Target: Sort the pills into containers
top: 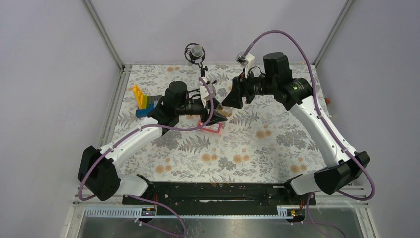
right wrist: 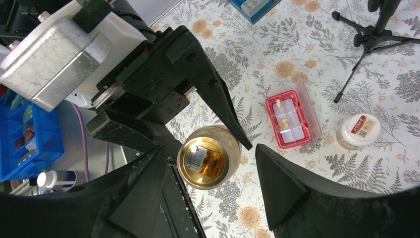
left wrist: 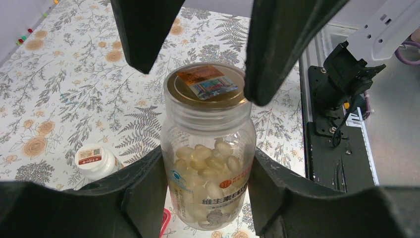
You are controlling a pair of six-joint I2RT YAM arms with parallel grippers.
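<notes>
My left gripper [left wrist: 205, 166] is shut on the clear yellowish bottle [left wrist: 208, 173], which is full of pale pills and has a gold cap [right wrist: 208, 157]. It holds the bottle above the cloth, near the pink compartment box [right wrist: 289, 119]. My right gripper [right wrist: 210, 163] is open, with one finger on each side of the cap and a gap on both sides. In the top view the left gripper [top: 215, 116] and the right gripper [top: 233, 97] meet at the bottle [top: 225, 110]. A few tiny orange pills [right wrist: 283, 122] lie in the open box. The white-capped bottle [right wrist: 357, 131] stands on the cloth beside it.
A blue, yellow and grey toy-brick block [top: 143, 101] stands at the back left. A small black tripod stand [top: 196, 53] is at the back middle. A blue bin [right wrist: 29, 139] sits off the table. The white-capped bottle also shows in the left wrist view [left wrist: 94, 159].
</notes>
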